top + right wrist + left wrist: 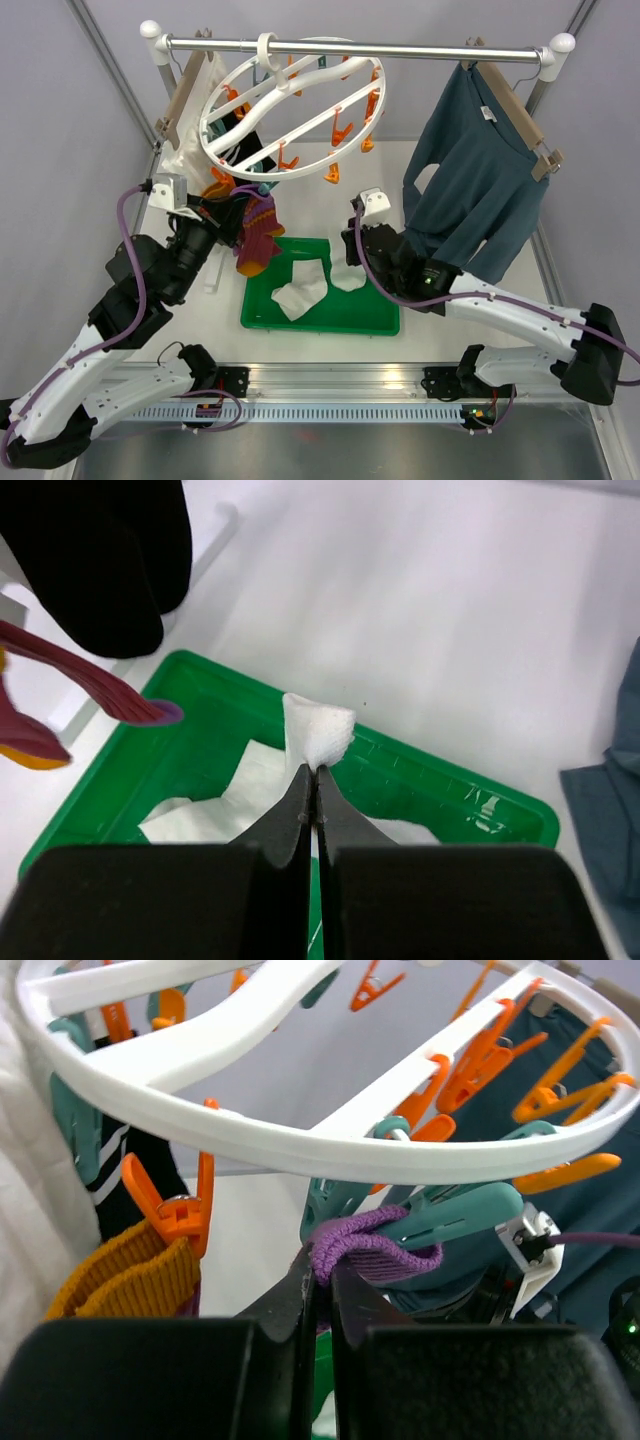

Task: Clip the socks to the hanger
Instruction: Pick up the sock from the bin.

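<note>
**Both grippers pinching socks; 1 white sock in tray**

1 green tray (375, 312), 1 white sock in it. The flat white sock (300, 293) lies mid-tray. The second white sock (348, 278) hangs in the air above the tray, with a raised fold squeezed between the fully closed fingers of the right gripper (312, 772).

Just above the tray's far-left corner hangs 1 maroon-and-orange sock (258, 240). The left gripper (318, 1282) is clamped tight on its purple cuff (375, 1250). The cuff touches a teal clip (450, 1222); can't tell if the clip bites it.

Above and beyond the tray is 1 round white hanger (290, 105), tilted, hooked on the rail (400, 47). At its left side are 1 black striped sock (240, 135) and 1 orange-cuffed sock (130, 1275) in an orange clip (175, 1210). That bunch overlaps, so the total sock count is unclear. The clips are partly hidden and not countable.

Beyond the tray to the right is 1 teal-blue shirt (480, 180). Beyond it to the left is 1 white garment (200, 120), mostly hidden by the hanger.
</note>
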### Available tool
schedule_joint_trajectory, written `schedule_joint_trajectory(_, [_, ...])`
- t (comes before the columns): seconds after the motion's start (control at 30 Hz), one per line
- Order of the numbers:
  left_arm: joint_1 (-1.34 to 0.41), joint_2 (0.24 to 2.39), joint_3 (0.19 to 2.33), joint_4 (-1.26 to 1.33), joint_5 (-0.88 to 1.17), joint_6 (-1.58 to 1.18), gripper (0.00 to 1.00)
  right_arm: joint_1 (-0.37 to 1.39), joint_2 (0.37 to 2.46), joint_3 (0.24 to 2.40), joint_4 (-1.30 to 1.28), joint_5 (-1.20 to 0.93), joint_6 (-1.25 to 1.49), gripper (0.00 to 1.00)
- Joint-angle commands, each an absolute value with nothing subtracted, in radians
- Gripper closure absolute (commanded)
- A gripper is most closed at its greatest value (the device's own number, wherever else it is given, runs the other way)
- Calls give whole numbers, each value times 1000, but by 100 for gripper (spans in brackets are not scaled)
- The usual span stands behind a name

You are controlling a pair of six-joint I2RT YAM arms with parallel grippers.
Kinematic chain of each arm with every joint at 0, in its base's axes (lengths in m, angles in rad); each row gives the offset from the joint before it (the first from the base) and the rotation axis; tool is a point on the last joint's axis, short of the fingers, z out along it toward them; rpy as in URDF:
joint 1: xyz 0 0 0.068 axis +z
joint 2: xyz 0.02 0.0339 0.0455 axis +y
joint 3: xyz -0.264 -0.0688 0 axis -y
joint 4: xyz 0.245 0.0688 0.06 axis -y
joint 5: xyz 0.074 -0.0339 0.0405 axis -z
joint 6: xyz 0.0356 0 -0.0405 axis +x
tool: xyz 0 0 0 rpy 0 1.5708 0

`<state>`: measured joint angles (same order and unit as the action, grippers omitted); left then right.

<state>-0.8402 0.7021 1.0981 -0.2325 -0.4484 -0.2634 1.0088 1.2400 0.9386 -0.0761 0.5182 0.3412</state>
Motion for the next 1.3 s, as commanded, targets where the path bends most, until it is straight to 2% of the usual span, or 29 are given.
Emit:
schedule_joint_trajectory(0.0, [-841, 689, 1092, -127, -341, -212, 90, 1017, 1151, 933, -72, 557, 287, 100])
schedule_joint_trajectory(0.4, [-841, 684, 1066, -8, -52, -176, 87, 1035, 959, 988, -94, 476, 201, 100])
schedule_joint_trajectory(0.67, [-841, 667, 1032, -20, -14, -175, 81, 1038, 927, 1051, -123, 388, 160, 100])
schedule_joint_trajectory(0.83, [-841, 643, 993, -14, -5, -176, 74, 1039, 920, 1092, -126, 347, 141, 100])
schedule_joint_trajectory(1.03, [-841, 643, 979, 29, 210, -156, 65, 1039, 907, 1152, -167, 299, 103, 100])
schedule_joint_trajectory(1.27, [-841, 715, 974, 98, 294, -172, 59, 1037, 877, 1190, -169, 193, 69, 100])
